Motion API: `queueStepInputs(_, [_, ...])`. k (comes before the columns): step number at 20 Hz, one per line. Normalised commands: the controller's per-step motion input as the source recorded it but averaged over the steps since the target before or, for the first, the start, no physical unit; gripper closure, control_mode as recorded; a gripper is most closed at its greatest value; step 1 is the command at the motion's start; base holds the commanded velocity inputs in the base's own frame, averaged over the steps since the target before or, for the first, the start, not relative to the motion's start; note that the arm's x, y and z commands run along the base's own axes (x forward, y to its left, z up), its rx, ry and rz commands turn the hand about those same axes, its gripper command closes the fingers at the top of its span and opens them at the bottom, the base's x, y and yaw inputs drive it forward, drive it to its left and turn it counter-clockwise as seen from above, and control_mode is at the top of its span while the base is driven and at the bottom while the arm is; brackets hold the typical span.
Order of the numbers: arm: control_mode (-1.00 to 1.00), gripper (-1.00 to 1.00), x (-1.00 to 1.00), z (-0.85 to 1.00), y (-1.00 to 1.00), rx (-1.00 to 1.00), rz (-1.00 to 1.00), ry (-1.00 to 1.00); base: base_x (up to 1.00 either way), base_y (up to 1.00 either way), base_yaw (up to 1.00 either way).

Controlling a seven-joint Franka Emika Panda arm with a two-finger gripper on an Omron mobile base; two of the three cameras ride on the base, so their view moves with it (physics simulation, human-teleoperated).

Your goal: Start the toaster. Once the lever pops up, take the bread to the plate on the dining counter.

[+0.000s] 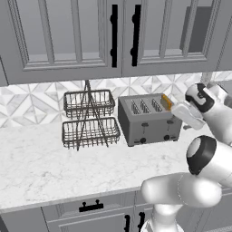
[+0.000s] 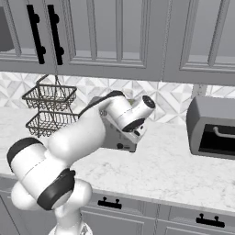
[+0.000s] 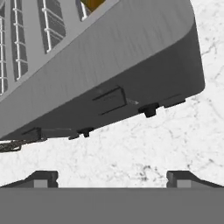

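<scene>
Marble counter runs under grey upper cabinets, largest things in the left base view. Grey toaster stands toward the back wall, at about 3 o'clock from picture centre, levers and knobs on its front face. Two-tier wire basket rack sits just beside it at 9 o'clock. Tan-orange bread pokes out of the toaster's rightmost slot. Gripper in the hand view points at the toaster's front, fingertips spread wide apart, nothing between them, marble below. Dark-fronted appliance at 3 o'clock in the right base view.
</scene>
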Motion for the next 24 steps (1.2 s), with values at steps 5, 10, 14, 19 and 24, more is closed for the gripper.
queueStepInputs(5, [-1.0, -1.0, 0.46, -0.51, -0.06, 0.06, -0.13, 0.0, 0.0, 0.0, 0.0])
queueStepInputs(10, [-1.0, -1.0, 0.39, -0.29, -0.16, 0.04, -0.16, 0.0, 0.0, 0.0, 0.0])
queueStepInputs(14, [-1.0, -1.0, 0.28, -0.08, -0.31, 0.08, -0.14, 0.0, 0.0, 0.0, 0.0])
queueStepInputs(19, [-1.0, -1.0, 0.37, -0.29, -0.12, 0.02, -0.12, 0.0, 0.0, 0.0, 0.0])
queueStepInputs(24, [-1.0, -1.0, 0.12, -0.57, -0.07, 0.0, -0.13, -0.09, 0.0, 0.0, 0.0])
